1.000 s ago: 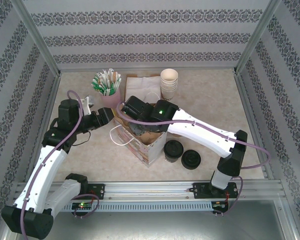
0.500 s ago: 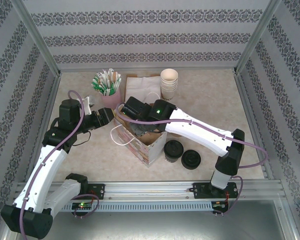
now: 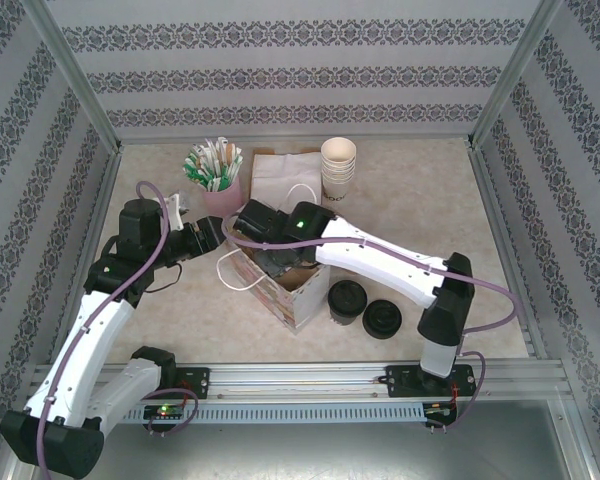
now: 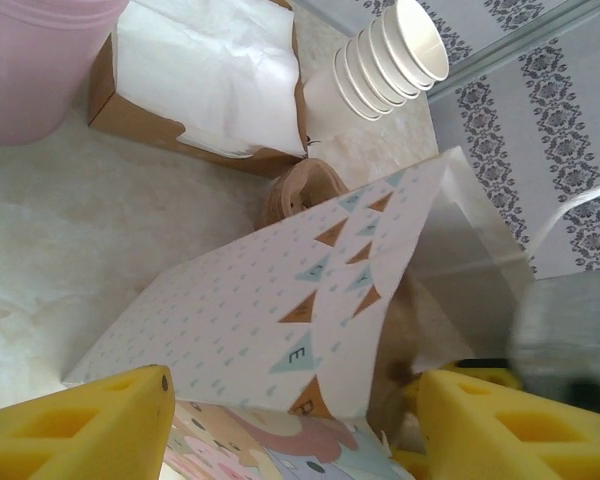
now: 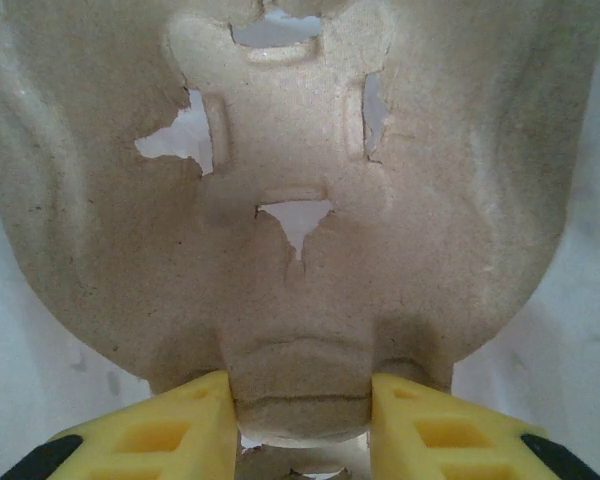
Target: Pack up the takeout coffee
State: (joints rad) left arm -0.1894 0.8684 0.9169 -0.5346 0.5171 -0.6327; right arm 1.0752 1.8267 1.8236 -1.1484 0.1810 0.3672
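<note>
Pulp first: the right gripper [image 5: 300, 425] has its yellow fingers pinched on a tab at the edge of a moulded carrier [image 5: 300, 200]. The tab sits snug between the pads, so that's a proper grip. From the top camera, that arm comes in from 4 o'clock, and its wrist is right over the open mouth of the bag [image 3: 305, 295] mid-table.

The left gripper [image 4: 292, 385] is at the bag's 10 o'clock. Its fingers are spread wide, with the bag's printed end wall between them. Honestly I can't tell if they're squeezing it or just straddling it.

The coffee [image 3: 347, 300] is not in the bag. It stands upright on the table [image 3: 430, 200], lid on, just beside the bag at its 3 o'clock, and neither gripper is touching it. A low pile of lids [image 3: 382, 318] is near the coffee, at its 4 o'clock.

Along the back, going from the bag:
- A stack of cups [image 3: 338, 165] at 1 o'clock.
- A napkin box [image 3: 280, 175] at 12.
- A pink cup [image 3: 220, 195] stuffed with sachets at 11.
</note>
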